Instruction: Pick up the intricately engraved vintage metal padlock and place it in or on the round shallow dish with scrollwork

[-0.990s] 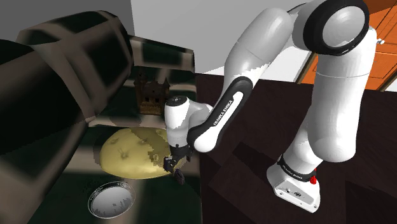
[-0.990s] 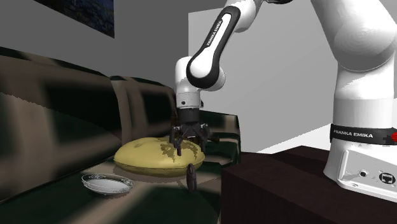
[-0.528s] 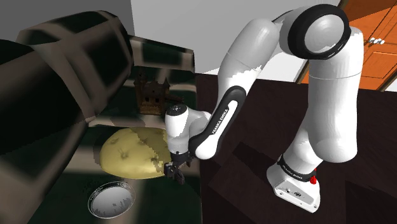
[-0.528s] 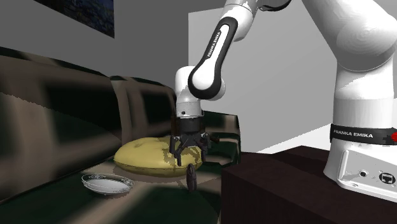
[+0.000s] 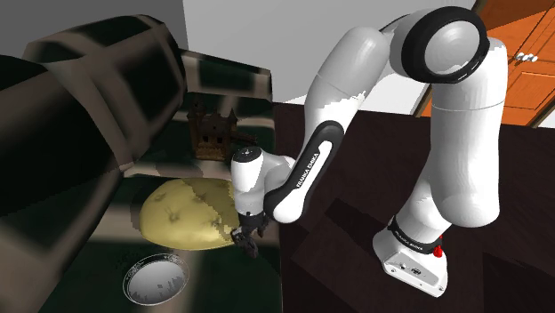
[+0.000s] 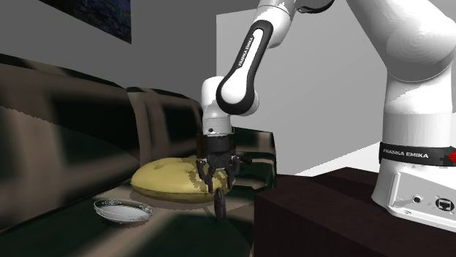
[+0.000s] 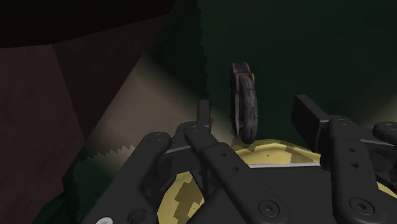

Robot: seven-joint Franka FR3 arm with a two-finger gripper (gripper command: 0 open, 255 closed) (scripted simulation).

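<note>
Jaws: spread apart and holding nothing. In the wrist view the padlock (image 7: 244, 102) lies in the gap between them and touches neither side. It presents its narrow edge to you, a dark, worn body with a reddish rim.

Padlock: it stands on edge on the seat of the sofa (image 6: 73, 124), at the seat's front corner, just beside the yellow cushion (image 6: 168, 179). In the second exterior view the padlock (image 6: 221, 203) sits directly beneath the jaws. In the shoulder view you find it (image 5: 252, 248) at the cushion's near edge, partly masked by the hand.

Dish: the round shallow dish (image 6: 123, 212) rests empty on the same seat, on the same side of the cushion as the padlock and well apart from it. Note its pale rim in the shoulder view (image 5: 156, 279).

Progress: judge the task to be early. The approach looks finished and the jaws are lined up over the target, but no grasp is made (whether the tips already reach down past the padlock's top cannot be told). You have four steps left: close on the padlock, lift it, carry it left across the seat in front of the cushion, and set it in the dish.
</note>
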